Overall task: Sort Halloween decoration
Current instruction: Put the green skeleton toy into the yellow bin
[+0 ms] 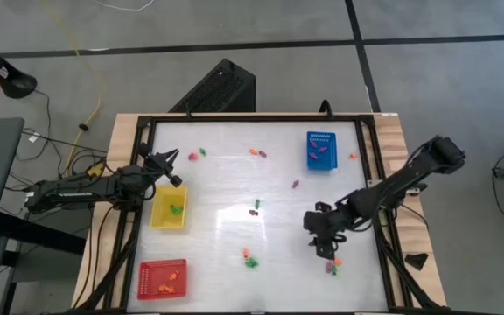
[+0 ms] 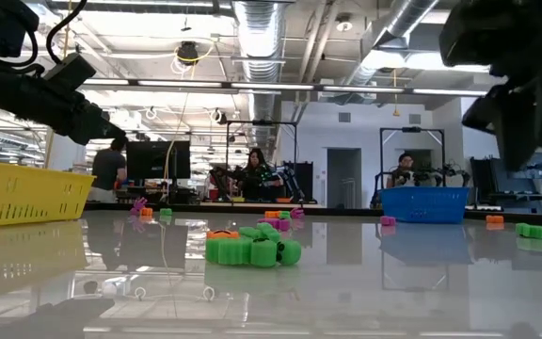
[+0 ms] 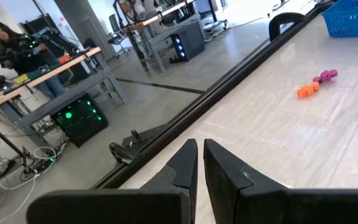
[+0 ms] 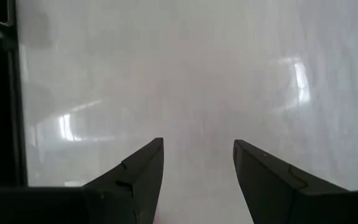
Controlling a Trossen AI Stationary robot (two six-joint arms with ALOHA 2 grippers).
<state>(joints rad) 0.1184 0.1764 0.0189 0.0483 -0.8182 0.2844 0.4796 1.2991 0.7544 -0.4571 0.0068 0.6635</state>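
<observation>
The Halloween decoration lies scattered over the white table as tiny orange, green and purple pieces: an orange and purple pair (image 1: pixel 256 152) (image 3: pixel 316 84), a green cluster (image 1: pixel 249 259) (image 2: pixel 252 250), and a small group (image 1: pixel 332 264) close beside my right gripper. My right gripper (image 1: pixel 324 243) (image 4: pixel 197 149) is open and points down at bare table with nothing between its fingers. My left gripper (image 1: pixel 171 159) (image 3: pixel 201 163) is shut and empty. It hovers by the far end of the yellow tray (image 1: pixel 169 208) and points toward the table's far edge.
A blue tray (image 1: pixel 320 150) (image 2: pixel 424 202) with a few pieces stands near the far right corner. A red tray (image 1: pixel 162 278) with orange pieces sits at the near left. The yellow tray (image 2: pixel 17 193) holds green pieces. A black frame (image 1: pixel 374 175) borders the table. People sit in the room beyond.
</observation>
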